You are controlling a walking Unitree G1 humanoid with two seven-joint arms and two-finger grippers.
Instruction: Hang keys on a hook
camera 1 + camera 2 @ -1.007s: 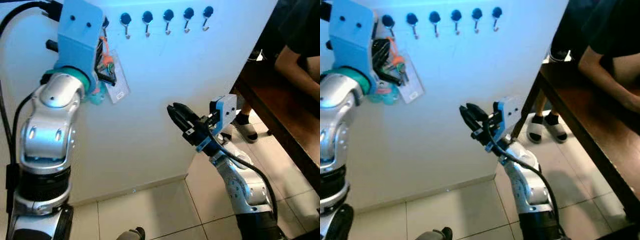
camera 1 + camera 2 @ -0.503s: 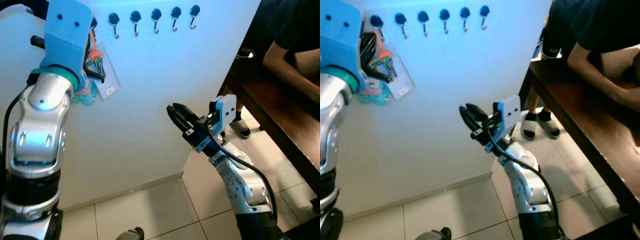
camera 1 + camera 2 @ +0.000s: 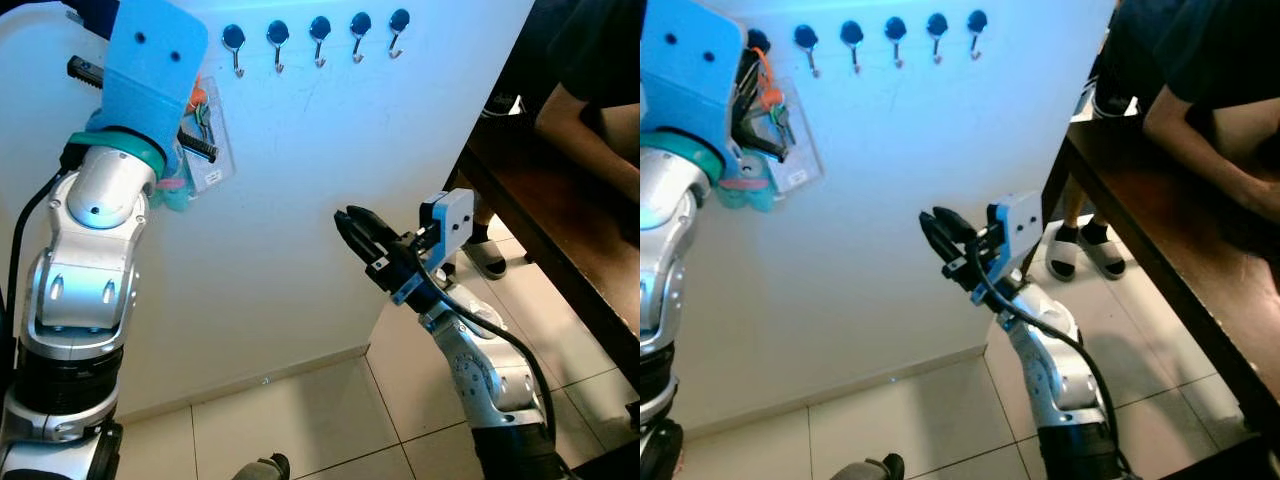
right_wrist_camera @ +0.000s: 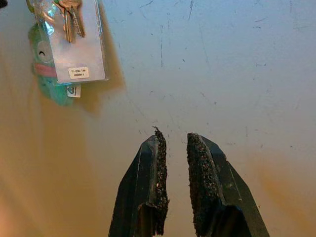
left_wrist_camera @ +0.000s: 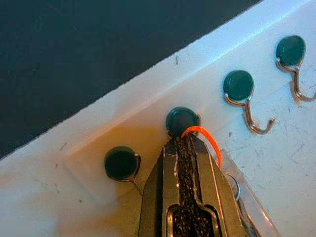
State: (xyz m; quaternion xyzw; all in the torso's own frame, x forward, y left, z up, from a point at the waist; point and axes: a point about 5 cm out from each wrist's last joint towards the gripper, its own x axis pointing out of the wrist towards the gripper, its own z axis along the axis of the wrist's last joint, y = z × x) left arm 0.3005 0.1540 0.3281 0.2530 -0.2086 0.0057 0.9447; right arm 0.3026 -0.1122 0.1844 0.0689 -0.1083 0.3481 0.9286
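Dark round hooks [image 3: 319, 28] run in a row along the top of a white wall panel [image 3: 300, 180]. My left gripper [image 5: 183, 140] is raised against that row, shut on the orange cord [image 5: 207, 138] of a key bunch. Its tip sits just under one hook's round base [image 5: 181, 121], with another hook [image 5: 122, 163] beside it. The keys [image 3: 203, 118], a clear tag [image 3: 210, 165] and a teal plush charm [image 3: 172, 192] hang below the blue wrist housing [image 3: 150, 60]. My right gripper [image 3: 352, 225] is held lower and to the right, pointing at the bare wall, open a little and empty.
A person's arm [image 3: 590, 100] rests on a dark wooden table [image 3: 560, 230] at the right, with sandalled feet [image 3: 487, 258] under it. Beige floor tiles [image 3: 300, 420] meet the foot of the wall panel.
The camera has shifted a little sideways. My left gripper keeps the keys beside the same end of the hook row, and the tag has swung slightly. The right arm has not moved.
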